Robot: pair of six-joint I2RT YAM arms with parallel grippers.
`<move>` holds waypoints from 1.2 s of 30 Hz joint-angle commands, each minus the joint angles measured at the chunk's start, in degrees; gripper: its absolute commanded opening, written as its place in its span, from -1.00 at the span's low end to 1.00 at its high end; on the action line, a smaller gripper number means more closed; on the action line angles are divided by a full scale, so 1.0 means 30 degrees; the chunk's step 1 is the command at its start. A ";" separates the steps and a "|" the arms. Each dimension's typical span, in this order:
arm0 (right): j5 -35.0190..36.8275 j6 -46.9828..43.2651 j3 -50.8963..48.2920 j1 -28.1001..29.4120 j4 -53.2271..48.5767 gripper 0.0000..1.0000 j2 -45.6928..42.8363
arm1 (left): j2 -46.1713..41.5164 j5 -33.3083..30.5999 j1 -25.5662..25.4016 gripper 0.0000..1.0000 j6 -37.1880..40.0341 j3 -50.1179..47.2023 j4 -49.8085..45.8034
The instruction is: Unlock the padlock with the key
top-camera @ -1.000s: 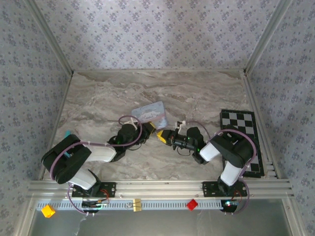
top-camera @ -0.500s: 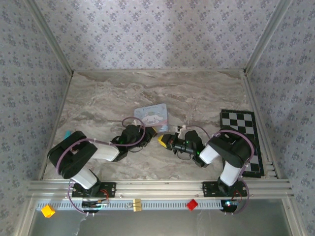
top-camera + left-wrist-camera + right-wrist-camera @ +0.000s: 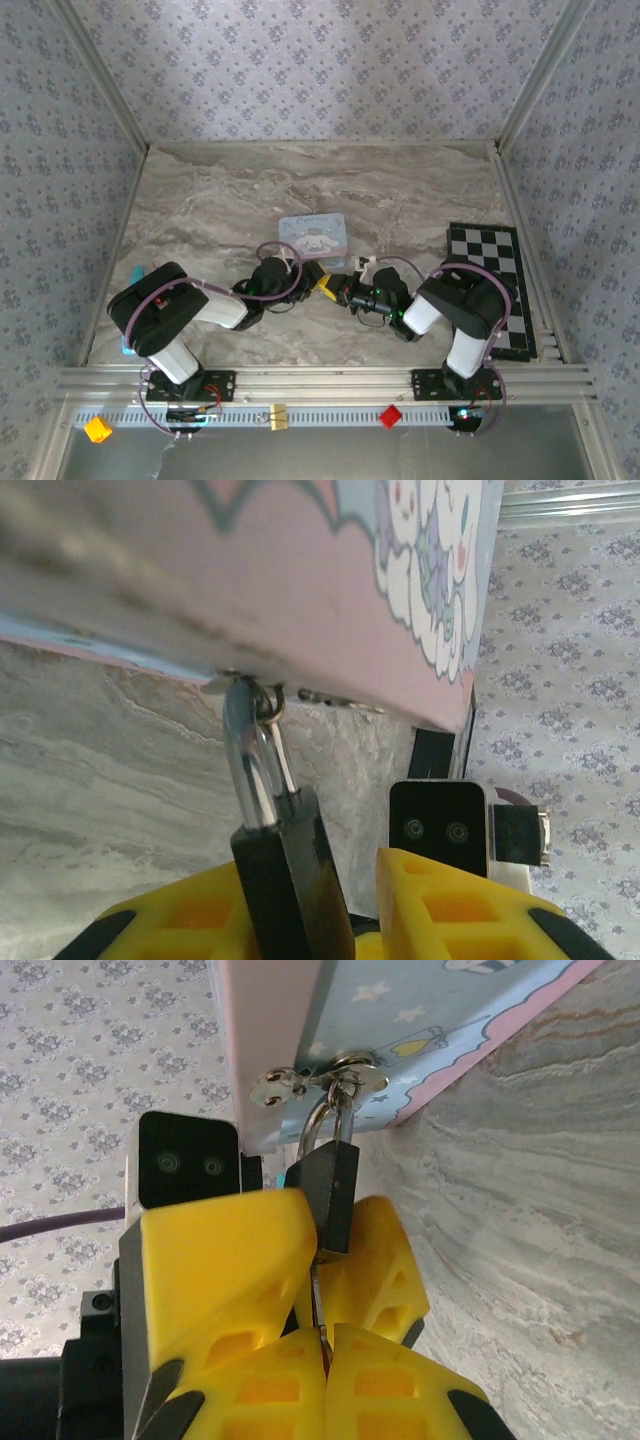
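Observation:
The tiny black padlock [image 3: 330,1195] hangs by its silver shackle [image 3: 250,770] from the hasp of the pale blue cartoon tin [image 3: 313,237]. In the left wrist view its body [image 3: 295,880] sits between the yellow fingers of my left gripper [image 3: 310,890], which closes on its sides. My right gripper [image 3: 325,1332] is shut on a thin metal key [image 3: 317,1305] whose blade points up to the padlock's underside. From above, the left gripper [image 3: 308,272] and the right gripper [image 3: 333,285] meet just in front of the tin.
A black-and-white checkerboard [image 3: 490,290] lies at the right edge, beside the right arm. A teal object [image 3: 135,275] sits by the left arm. A yellow block [image 3: 97,429] and a red block [image 3: 390,415] rest on the front rail.
The left arm has swung right and the tin has turned squarer and shifted slightly right. The two grippers now stand closer together at the padlock.

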 commanded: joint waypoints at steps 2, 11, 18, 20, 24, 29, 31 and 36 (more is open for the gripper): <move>0.0354 -0.0567 -0.0007 0.0221 0.0762 -1.00 0.0284 | 0.0364 0.1359 -0.0338 -0.45 -0.0554 0.0332 0.0190; 0.0520 -0.0613 -0.0335 0.0213 0.0770 -1.00 0.0402 | 0.0596 0.1058 0.0260 -0.27 -0.0037 0.0211 0.0189; 0.0504 -0.0645 -0.0311 0.0200 0.0754 -1.00 0.0460 | 0.0880 0.1169 0.1044 -0.19 0.0573 0.0533 -0.0608; 0.0507 -0.0618 -0.0292 0.0197 0.0770 -1.00 0.0460 | 0.1184 0.1316 0.1314 -0.19 0.0481 0.0463 -0.0203; 0.0512 -0.0618 -0.0257 0.0151 0.0743 -1.00 0.0489 | 0.1561 0.1509 0.1511 -0.27 0.0686 0.0854 -0.0250; 0.0470 -0.0588 -0.0139 0.0131 0.0767 -1.00 0.0577 | 0.1670 0.1582 0.1530 -0.46 0.0905 0.1181 -0.0518; 0.0538 -0.0594 -0.0165 0.0127 0.0767 -1.00 0.0577 | 0.1553 0.1529 0.1525 -0.53 0.0993 0.1181 -0.0742; 0.0667 -0.0667 -0.0547 -0.0132 0.0733 -1.00 0.0494 | 0.1240 0.1211 0.1546 -0.48 0.1125 0.0923 -0.1178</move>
